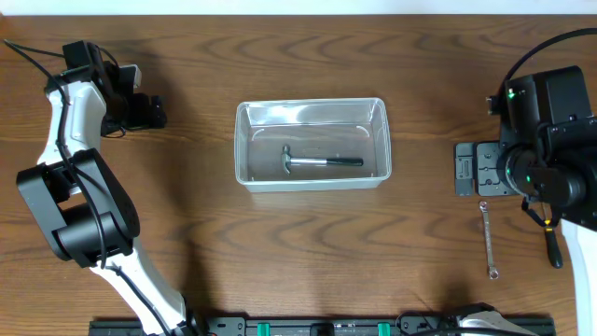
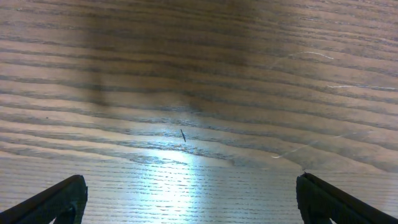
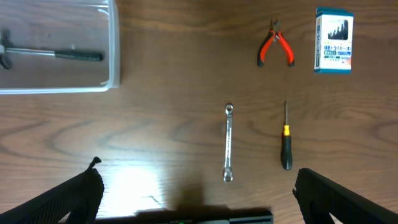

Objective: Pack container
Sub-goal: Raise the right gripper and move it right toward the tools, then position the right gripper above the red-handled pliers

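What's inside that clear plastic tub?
One hammer lies flat in the tub, metal head left, dark grip right from overhead. The tub is clear and lidless, so nothing inside looks hidden.

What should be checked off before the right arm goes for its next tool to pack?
1. Right fingers open, empty: ok.
2. Left fingers open, empty, over the wooden table: ok.
3. Clear rectangular plastic container upright, with room beside the black-handled metal hammer inside: ok.
4. Silver metal wrench lies flat, apart from the black-handled screwdriver with a yellow collar: ok.
5. Everything packed: not ok; red-handled pliers and small blue-and-white box also lie outside.
6. Right fingers' height above the wrench: well clear.
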Controlling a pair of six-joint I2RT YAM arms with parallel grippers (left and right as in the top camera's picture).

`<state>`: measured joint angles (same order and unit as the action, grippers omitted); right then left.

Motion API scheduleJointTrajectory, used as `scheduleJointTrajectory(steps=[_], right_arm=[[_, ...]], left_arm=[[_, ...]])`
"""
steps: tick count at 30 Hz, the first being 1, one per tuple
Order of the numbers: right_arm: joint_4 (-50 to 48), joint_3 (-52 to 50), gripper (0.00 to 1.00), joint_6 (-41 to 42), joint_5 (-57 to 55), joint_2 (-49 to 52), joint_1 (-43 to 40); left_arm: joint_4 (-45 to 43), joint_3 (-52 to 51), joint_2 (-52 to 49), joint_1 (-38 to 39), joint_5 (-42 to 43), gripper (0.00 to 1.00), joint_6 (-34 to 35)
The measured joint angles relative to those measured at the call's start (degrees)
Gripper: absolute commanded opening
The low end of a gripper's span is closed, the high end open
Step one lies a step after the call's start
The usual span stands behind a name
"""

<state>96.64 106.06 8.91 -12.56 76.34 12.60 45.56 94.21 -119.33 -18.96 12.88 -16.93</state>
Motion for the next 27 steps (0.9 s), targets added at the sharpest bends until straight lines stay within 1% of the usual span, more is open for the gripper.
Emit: scheduleJointTrajectory(steps=[5, 10, 14, 17, 22, 24, 27], right_arm=[[-2.80, -0.04, 0.99, -0.66, -0.44, 0.00, 0.00], [-2.97, -0.17, 0.99, -1.38, -6.51, 0.04, -0.81], [-3.02, -1.16, 0.99, -4.57, -10.29, 0.22, -4.92], [-4.11, -2.34, 0.99, -6.14, -9.84, 0.90, -9.62], [-7.76, -3.74, 0.99, -8.61, -2.49, 4.39, -19.65], [-8.59, -3.80, 0.99, -12.39, 1.97, 6.67, -23.39], [-8.70, -3.96, 0.99, -20.96, 10.16, 10.54, -27.56]], left_arm=[[0.00, 0.00, 0.00, 0.00, 0.00, 0.98, 0.00], [0.00, 0.00, 0.00, 0.00, 0.00, 0.98, 0.00], [0.00, 0.00, 0.00, 0.00, 0.00, 0.98, 0.00], [0.00, 0.00, 0.00, 0.00, 0.00, 0.98, 0.00], [0.00, 0.00, 0.00, 0.00, 0.00, 0.98, 0.00], [0.00, 0.00, 0.00, 0.00, 0.00, 0.98, 0.00], [0.02, 0.00, 0.00, 0.00, 0.00, 0.98, 0.00]])
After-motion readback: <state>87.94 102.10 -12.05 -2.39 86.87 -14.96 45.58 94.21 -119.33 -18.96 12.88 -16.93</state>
